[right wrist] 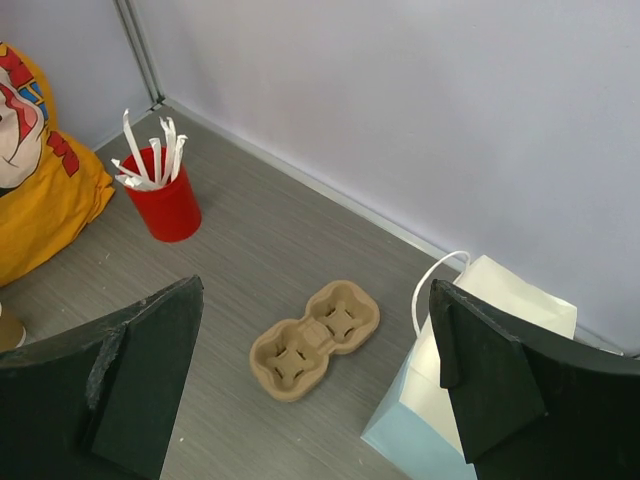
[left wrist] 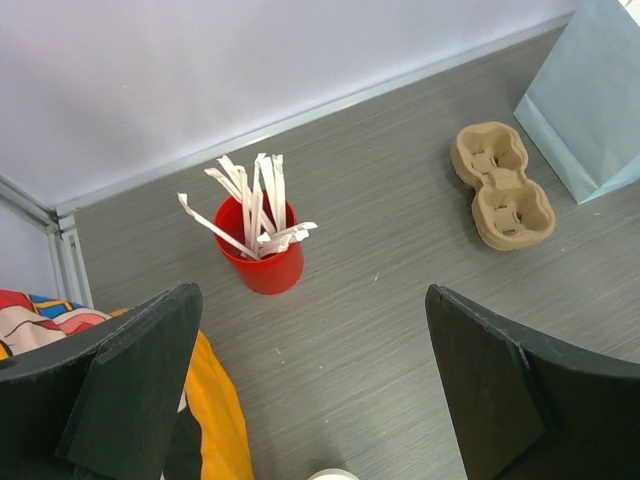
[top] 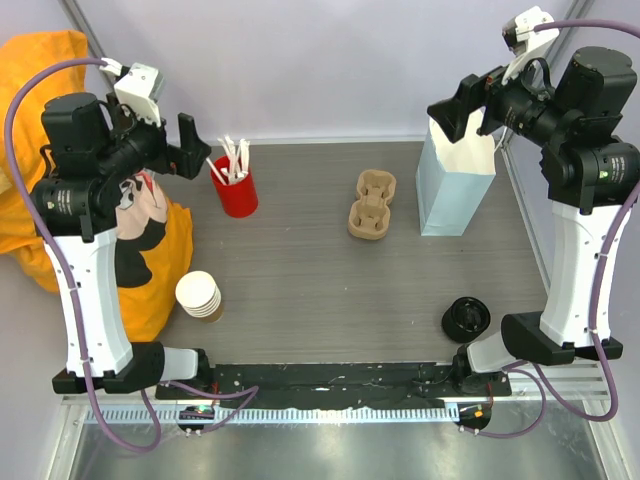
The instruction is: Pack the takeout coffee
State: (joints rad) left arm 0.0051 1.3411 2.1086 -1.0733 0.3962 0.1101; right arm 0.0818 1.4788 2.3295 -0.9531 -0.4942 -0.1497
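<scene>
- The red cup (top: 235, 190) holds a bunch of white paper sticks (top: 234, 158) that poke out of its top.
- Right of the red cup lies a brown cup tray (top: 371, 204) with two bare holes.
- Farther right of the red cup, a pale blue paper bag (top: 455, 178) stands up, top open. I cannot see inside it.
- In front of the red cup sits a stack of paper cups (top: 200, 296) without lids.
- Far right and in front of the red cup lie black lids (top: 465, 318).
- I cannot tell where the takeout coffee is.
- My left gripper (left wrist: 310, 305) and right gripper (right wrist: 315, 290) are wide open, holding nothing.
- The table (top: 320, 280) is grey. A pale wall (top: 320, 70) is behind the red cup, and a yellow cloth (top: 165, 285) is left of it.
</scene>
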